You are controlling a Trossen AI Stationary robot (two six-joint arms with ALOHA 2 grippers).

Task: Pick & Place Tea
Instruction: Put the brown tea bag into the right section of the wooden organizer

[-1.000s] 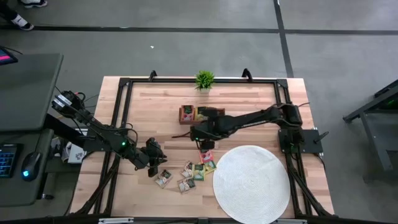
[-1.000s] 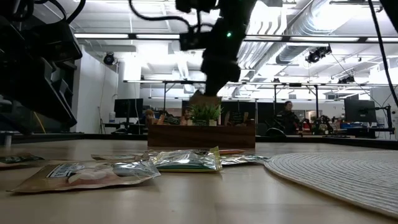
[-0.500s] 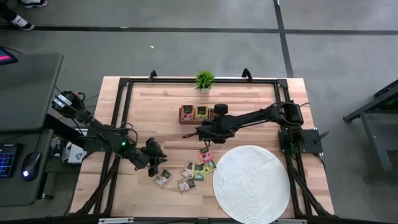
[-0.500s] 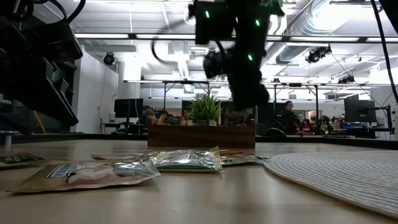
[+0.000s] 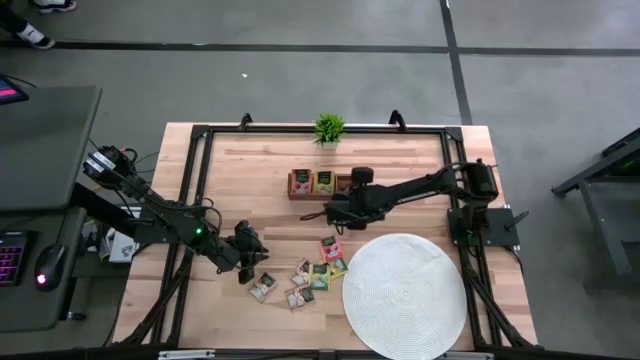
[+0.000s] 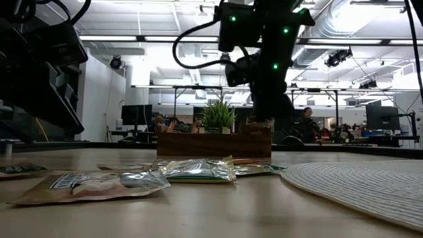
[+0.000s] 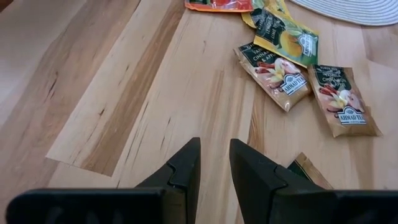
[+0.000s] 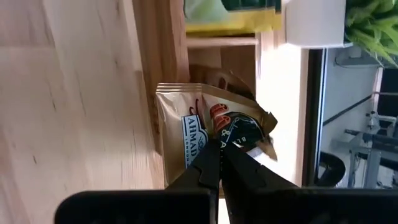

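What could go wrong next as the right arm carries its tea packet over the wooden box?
1. The right gripper pinches the tan tea packet only near one edge, so it might slip or swing.
2. The wooden box already holds packets, so this one could catch on a divider.
3. The potted plant stands close behind and might get brushed.

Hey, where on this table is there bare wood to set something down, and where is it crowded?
Bare: the wood between the left gripper and the wooden box, and the round white mat. Crowded: the tea packets left of the mat, and the box, where the right gripper holds a packet.
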